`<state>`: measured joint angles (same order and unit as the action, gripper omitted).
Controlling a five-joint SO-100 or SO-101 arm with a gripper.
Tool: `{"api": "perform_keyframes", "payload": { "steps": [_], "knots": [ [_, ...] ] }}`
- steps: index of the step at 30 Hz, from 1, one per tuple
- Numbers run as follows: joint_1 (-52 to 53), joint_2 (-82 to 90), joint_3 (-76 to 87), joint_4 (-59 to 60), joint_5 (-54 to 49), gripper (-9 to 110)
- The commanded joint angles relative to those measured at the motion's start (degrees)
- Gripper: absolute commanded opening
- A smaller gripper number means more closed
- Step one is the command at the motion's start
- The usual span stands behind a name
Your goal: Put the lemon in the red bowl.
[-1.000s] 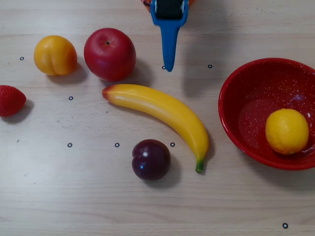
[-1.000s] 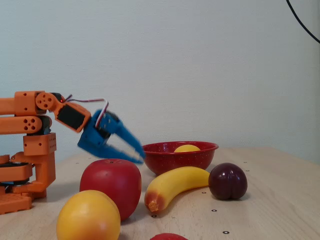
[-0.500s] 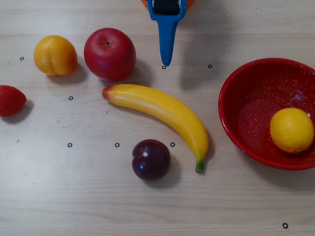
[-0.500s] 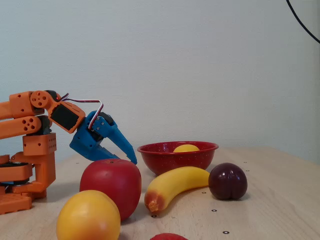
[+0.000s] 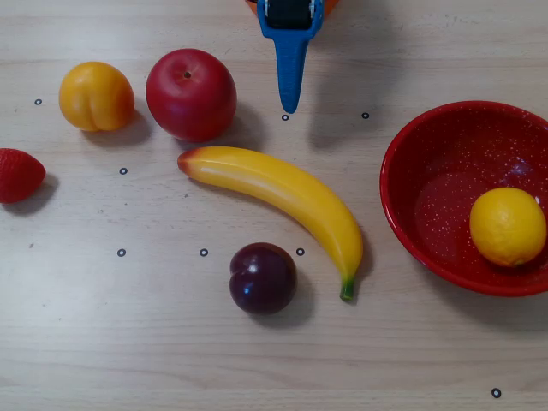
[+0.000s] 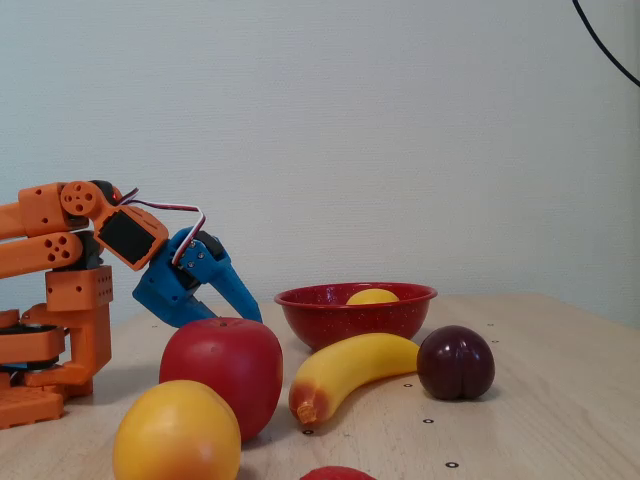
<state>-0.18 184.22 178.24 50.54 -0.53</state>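
Note:
The yellow lemon lies inside the red bowl at the right edge of the overhead view, toward the bowl's right side. In the fixed view only the lemon's top shows above the bowl's rim. My blue gripper points down from the top edge of the overhead view, well left of the bowl and holding nothing. Its jaws look partly open. In the fixed view the gripper hangs low just behind the red apple, tilted toward the table.
A red apple and an orange-yellow fruit sit at upper left, and a strawberry at the left edge. A banana lies diagonally in the middle with a dark plum below it. The orange arm base stands at left.
The gripper has drawn back toward the arm's base and dropped lower. The lemon rolled slightly right inside the bowl, then stopped.

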Motion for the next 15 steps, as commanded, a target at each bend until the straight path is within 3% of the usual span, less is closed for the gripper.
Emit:
{"api": "perform_keyframes", "payload": {
  "steps": [1,15],
  "knots": [
    [-2.2,0.9,0.4,-0.1,-2.0,0],
    [1.6,0.8,0.4,-0.1,2.7,0]
  ]
}}
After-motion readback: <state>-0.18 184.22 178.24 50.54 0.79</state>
